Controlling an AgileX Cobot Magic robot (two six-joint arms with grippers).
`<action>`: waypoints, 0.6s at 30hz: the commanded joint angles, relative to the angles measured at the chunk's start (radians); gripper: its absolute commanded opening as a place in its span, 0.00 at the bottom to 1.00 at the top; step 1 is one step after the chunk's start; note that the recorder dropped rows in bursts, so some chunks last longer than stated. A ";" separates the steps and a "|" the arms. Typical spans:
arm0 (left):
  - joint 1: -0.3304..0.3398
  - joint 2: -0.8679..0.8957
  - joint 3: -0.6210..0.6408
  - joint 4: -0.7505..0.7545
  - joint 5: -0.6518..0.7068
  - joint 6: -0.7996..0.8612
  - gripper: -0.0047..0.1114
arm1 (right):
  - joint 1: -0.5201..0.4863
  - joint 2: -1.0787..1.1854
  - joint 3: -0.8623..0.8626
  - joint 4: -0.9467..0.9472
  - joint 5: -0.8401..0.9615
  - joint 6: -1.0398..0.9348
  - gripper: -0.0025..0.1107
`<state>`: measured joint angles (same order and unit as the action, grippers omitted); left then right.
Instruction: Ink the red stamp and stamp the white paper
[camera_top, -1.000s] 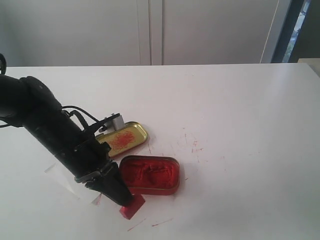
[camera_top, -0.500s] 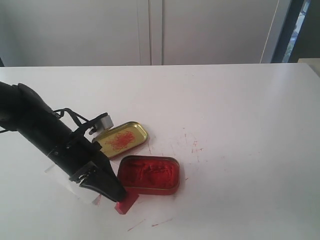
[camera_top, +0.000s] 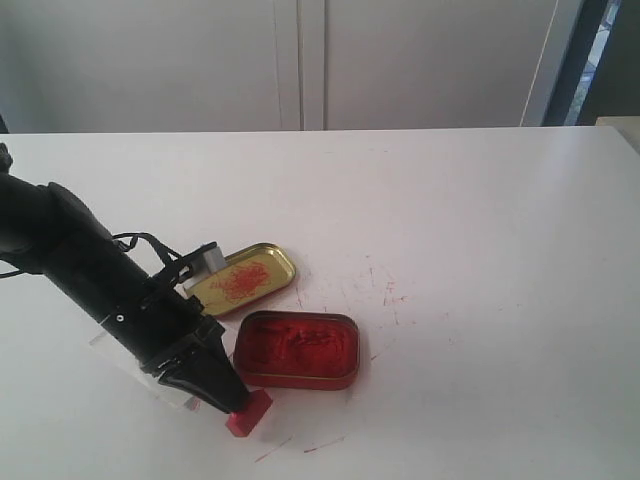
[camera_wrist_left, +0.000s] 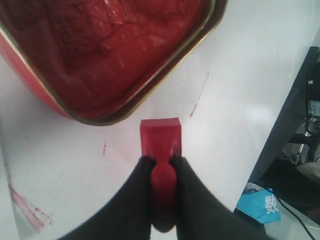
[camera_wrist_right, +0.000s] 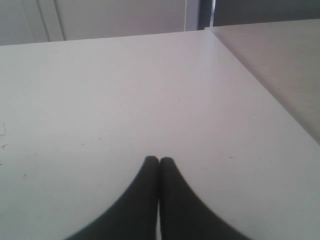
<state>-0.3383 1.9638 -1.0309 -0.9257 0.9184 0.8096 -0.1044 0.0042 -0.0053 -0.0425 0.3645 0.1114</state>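
The red stamp is held by its knob between the left jaws, which are closed tightly on it, block end pointing away from the arm. The block sits low at the surface; whether it touches cannot be told. It lies just beside the near corner of the open red ink tin, apart from the rim. The gold lid, smeared red inside, lies just beyond the tin. The white paper lies under the left arm, largely covered by it. Thin red streaks mark the surface near the tin. The right jaws, seen only in the right wrist view, are pressed together and hold nothing, above bare surface.
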 joint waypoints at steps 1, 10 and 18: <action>0.001 0.000 0.005 -0.006 0.004 -0.028 0.04 | 0.004 -0.004 0.005 -0.002 -0.015 -0.001 0.02; 0.001 0.000 0.005 -0.004 -0.020 -0.051 0.04 | 0.004 -0.004 0.005 -0.002 -0.015 -0.001 0.02; 0.001 0.000 0.005 -0.001 -0.029 -0.058 0.30 | 0.004 -0.004 0.005 -0.002 -0.015 -0.001 0.02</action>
<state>-0.3383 1.9644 -1.0309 -0.9220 0.8714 0.7601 -0.1044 0.0042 -0.0053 -0.0425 0.3645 0.1114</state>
